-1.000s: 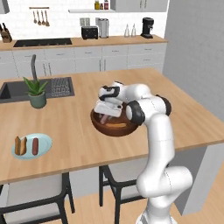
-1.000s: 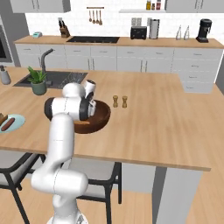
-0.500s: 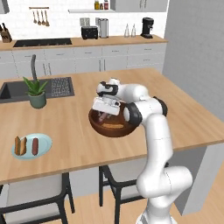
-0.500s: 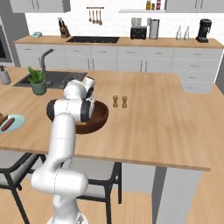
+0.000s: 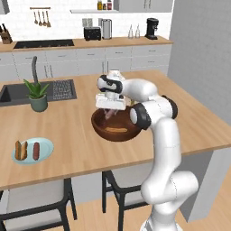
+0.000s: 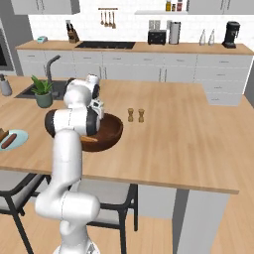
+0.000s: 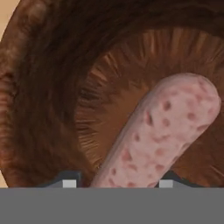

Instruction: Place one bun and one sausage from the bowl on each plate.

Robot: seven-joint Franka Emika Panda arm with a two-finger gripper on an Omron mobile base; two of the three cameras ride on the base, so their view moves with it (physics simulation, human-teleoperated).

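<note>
The dark-brown wooden bowl (image 5: 118,127) (image 6: 106,133) stands mid-counter. My gripper (image 5: 109,112) (image 7: 117,183) reaches down into it and is shut on a sausage (image 7: 162,131), a speckled pinkish cylinder (image 5: 110,113) slanting up between the finger tips over the bowl's ribbed floor (image 7: 109,87). A golden-tan bun (image 5: 116,130) (image 6: 89,139) lies in the bowl near its front wall. At the counter's left, the pale light-blue plate (image 5: 45,145) (image 6: 19,135) carries a bun (image 5: 19,150) and a sausage (image 5: 36,151) (image 6: 7,142) side by side.
A potted plant (image 5: 38,92) (image 6: 43,91) stands by the sink (image 5: 9,92) behind the plate. Salt and pepper shakers (image 6: 135,115) sit right of the bowl. Dark stools (image 5: 36,203) tuck under the counter's front edge.
The jaws have narrowed onto the sausage in the bowl. The arm has risen a little, and the plate's food lies as before.
</note>
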